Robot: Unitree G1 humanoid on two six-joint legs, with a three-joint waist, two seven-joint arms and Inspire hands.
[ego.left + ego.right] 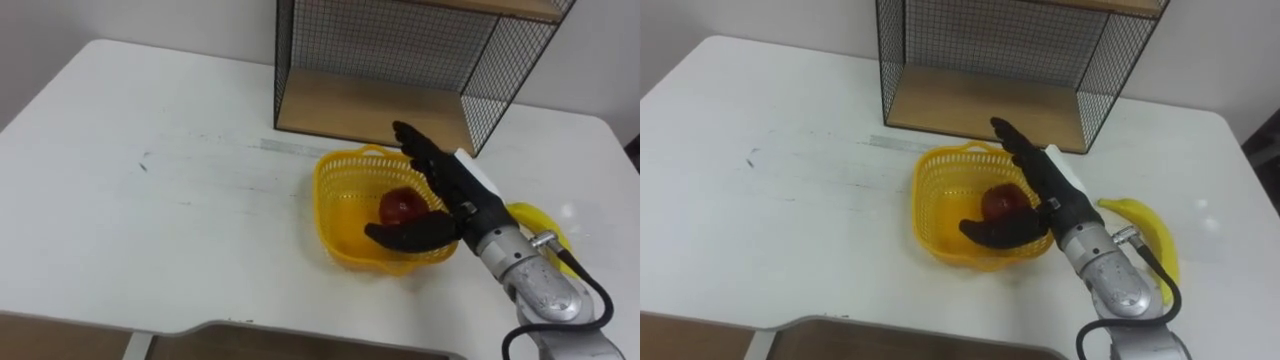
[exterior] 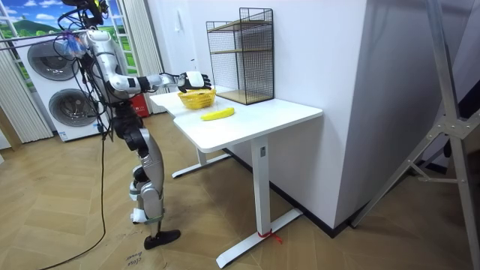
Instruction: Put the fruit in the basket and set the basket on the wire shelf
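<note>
Robot hand (image 1: 455, 195) spread open over basket (image 1: 334, 168), apple (image 1: 399, 207) inside.

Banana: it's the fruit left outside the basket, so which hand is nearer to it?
Right. The right hand hangs open over the yellow basket, with the banana lying just to its right; the left hand reaches nowhere over the table.
</note>
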